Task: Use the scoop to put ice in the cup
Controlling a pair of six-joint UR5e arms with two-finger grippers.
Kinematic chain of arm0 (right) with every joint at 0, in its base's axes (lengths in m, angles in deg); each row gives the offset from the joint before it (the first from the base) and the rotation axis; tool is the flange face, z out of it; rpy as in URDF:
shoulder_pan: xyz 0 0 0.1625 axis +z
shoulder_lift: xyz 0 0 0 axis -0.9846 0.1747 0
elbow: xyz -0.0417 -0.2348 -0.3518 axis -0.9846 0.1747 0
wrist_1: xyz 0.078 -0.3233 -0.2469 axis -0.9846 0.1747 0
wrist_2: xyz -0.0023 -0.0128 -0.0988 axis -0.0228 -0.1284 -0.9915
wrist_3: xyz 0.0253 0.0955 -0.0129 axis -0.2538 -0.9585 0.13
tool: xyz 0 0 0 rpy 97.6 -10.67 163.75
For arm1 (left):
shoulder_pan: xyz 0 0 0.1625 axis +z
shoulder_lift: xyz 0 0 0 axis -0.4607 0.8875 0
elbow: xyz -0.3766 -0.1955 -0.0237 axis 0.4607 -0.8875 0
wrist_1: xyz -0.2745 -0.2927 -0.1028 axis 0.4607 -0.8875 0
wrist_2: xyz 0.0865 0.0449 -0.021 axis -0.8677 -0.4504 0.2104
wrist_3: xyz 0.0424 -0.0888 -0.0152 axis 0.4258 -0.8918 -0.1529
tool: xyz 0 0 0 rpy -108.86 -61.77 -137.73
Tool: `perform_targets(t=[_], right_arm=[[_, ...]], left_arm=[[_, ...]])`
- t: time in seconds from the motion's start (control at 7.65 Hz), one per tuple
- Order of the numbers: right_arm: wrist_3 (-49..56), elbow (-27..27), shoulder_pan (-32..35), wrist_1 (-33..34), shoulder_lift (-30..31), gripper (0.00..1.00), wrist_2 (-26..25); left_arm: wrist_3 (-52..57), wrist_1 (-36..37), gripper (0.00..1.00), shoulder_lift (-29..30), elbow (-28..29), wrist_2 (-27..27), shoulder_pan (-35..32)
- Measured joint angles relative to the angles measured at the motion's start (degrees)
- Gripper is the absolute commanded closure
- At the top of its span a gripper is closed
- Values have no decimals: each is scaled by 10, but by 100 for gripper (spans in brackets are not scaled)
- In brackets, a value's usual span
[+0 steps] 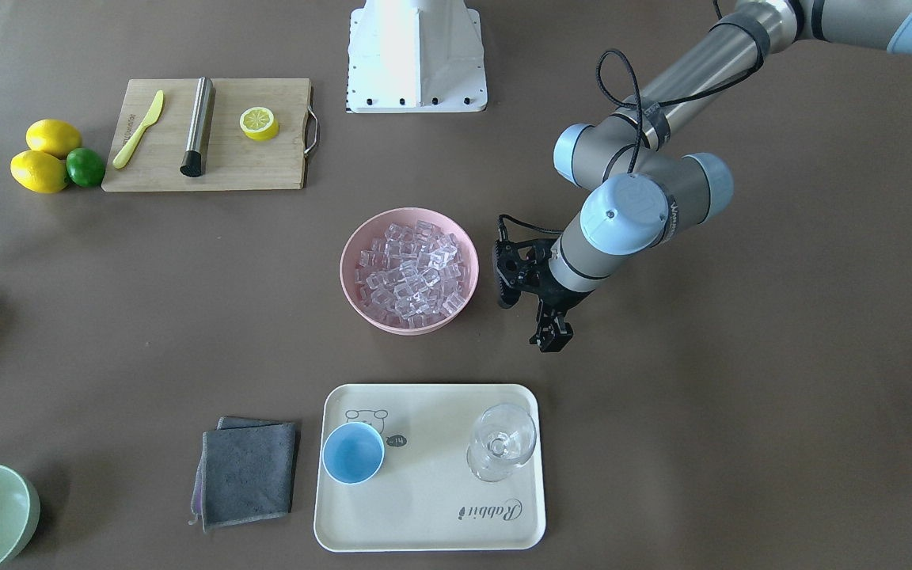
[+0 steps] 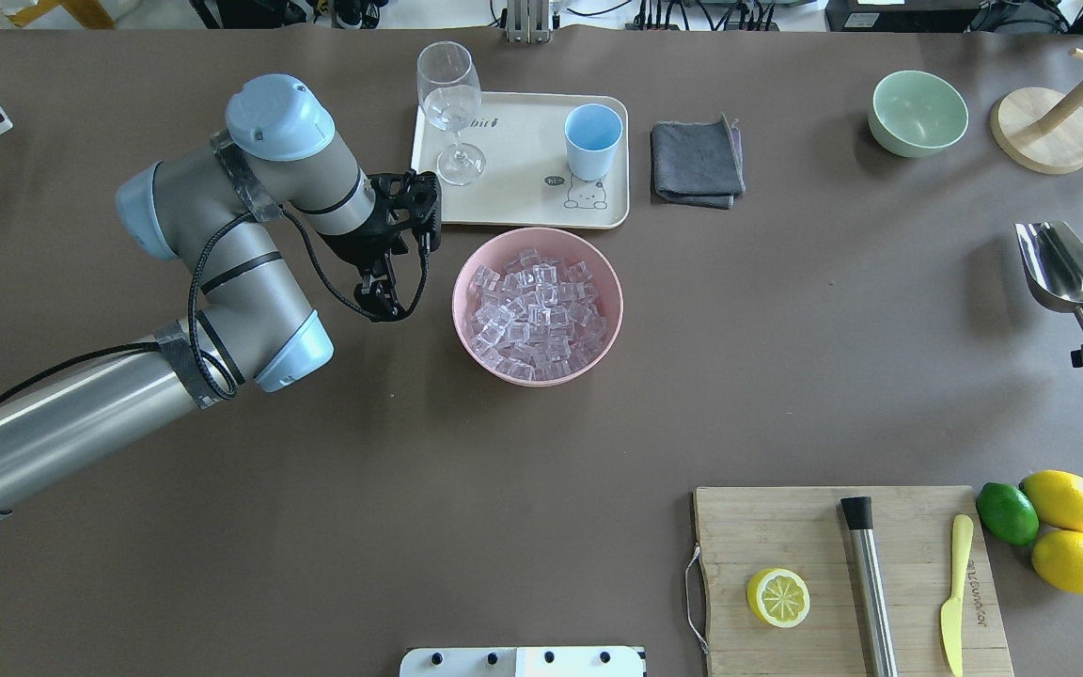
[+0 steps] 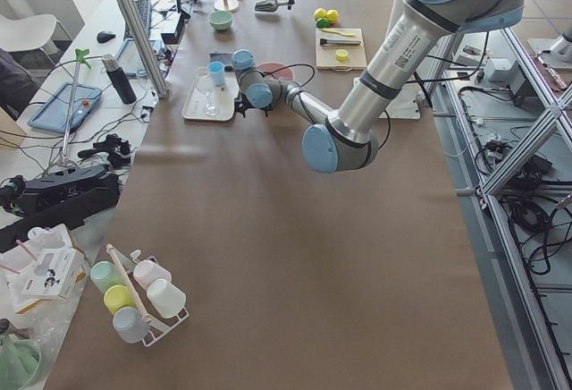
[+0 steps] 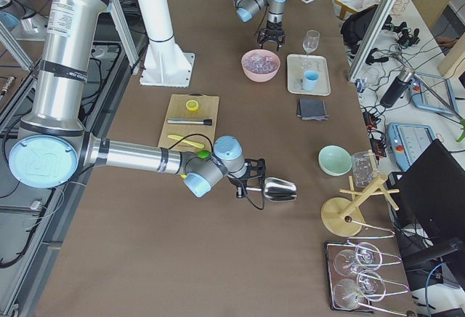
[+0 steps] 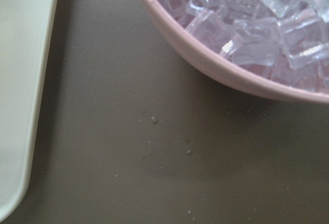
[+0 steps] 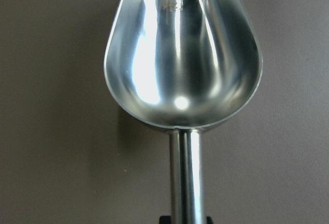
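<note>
R jaws clamp the scoop (image 2: 1063, 268) by its handle, mouth pointing away from robot, well right of the ice (image 2: 537, 306) in pink bowl (image 2: 458, 303); cup (image 2: 593, 139) on tray (image 2: 523, 188) just beyond; L jaws nearer bowl, wide open.

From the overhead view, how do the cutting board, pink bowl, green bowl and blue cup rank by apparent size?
Largest to smallest:
1. cutting board
2. pink bowl
3. green bowl
4. blue cup
The last two sit farther back, but the gaps look clear.
</note>
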Motion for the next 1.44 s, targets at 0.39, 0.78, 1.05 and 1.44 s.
perform_targets(t=[0.39,0.78,1.05,1.44], right_arm=[[145,-115,12,114,-10,100,17],[259,-161,13,186,-67,100,60],[293,-222,15,271,-84,100,93],[332,-309,2,416,-109,100,102]], left_arm=[[-49,-81,1,-31,-5,5,8],[-87,-146,1,-43,-14,19,21],[-124,-202,1,-41,-14,-2,51],[-142,-237,1,-40,-14,-22,70]])
